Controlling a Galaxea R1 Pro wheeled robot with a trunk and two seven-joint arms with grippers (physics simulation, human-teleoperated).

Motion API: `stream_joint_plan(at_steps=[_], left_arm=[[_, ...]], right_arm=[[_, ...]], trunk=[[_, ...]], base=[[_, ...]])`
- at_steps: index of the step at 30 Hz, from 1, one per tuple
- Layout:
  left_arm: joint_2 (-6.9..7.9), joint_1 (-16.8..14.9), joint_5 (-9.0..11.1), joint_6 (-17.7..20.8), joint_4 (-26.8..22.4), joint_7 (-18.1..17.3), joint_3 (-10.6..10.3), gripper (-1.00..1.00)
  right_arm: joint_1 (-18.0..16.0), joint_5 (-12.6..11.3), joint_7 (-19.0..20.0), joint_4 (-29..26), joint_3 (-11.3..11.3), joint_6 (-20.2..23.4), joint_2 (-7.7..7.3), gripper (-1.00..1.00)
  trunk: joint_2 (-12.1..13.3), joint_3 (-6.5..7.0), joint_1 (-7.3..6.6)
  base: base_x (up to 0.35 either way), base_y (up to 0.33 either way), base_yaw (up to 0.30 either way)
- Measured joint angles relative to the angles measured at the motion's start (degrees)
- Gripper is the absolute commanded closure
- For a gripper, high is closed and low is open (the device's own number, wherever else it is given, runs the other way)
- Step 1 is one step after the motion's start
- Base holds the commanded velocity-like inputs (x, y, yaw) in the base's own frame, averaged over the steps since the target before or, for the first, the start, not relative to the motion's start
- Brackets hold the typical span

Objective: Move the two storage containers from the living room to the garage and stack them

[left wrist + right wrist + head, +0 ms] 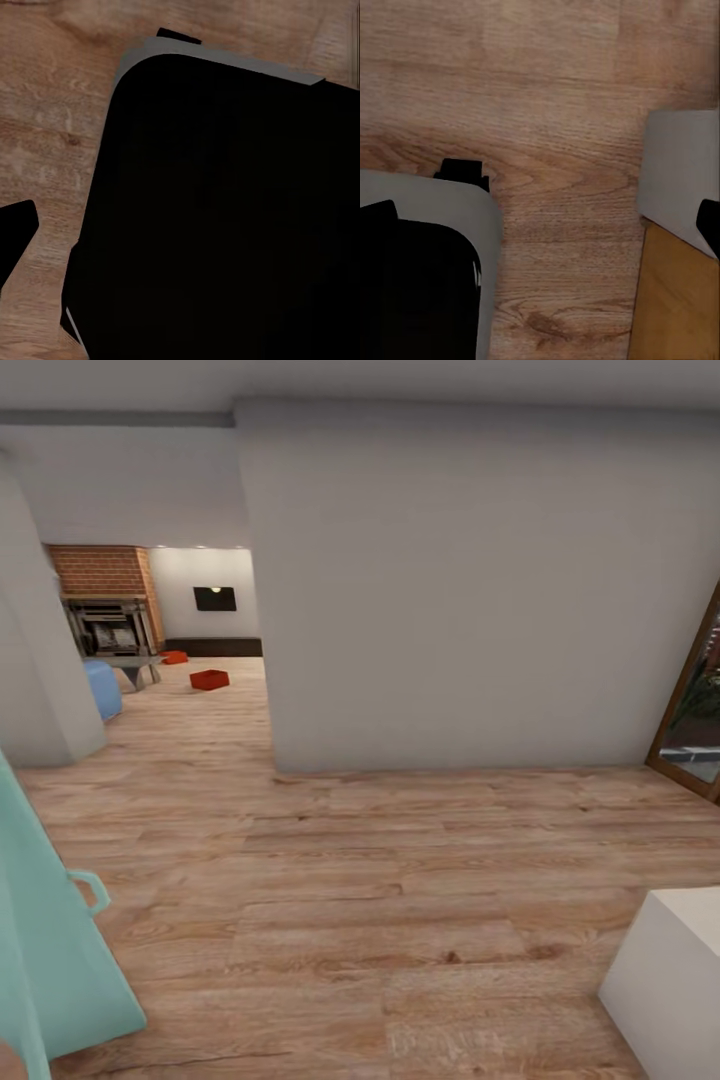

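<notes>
Neither gripper's jaws are clear to us in the wrist views, so we cannot tell whether they are spread or pressed together. The two bins sit far off in the upper left of the head view, one (209, 679) on the wood floor (330, 880), the other (175, 657) beyond it near the grey coffee table (135, 665) and brick fireplace (105, 595). We judge the narrow opening risky: the white wall corner (272, 760) could snag our base while turning.

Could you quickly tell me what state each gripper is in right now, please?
Left gripper: cannot be told; its wrist view gives no clear look at the fingers.
Right gripper: cannot be told either, for the same reason.
</notes>
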Motion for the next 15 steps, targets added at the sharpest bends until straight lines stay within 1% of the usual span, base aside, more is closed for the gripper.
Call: stream_joint_plan(at_steps=[15], left_arm=[[-0.06, 0.0, -0.4, 0.0, 0.0, 0.0, 0.1, -1.0]], right_arm=[[0.0, 0.0, -0.1, 0.0, 0.0, 0.0, 0.0, -1.0]], trunk=[[0.0, 0.0, 0.0]], base=[[0.324, 0.0, 0.0]])
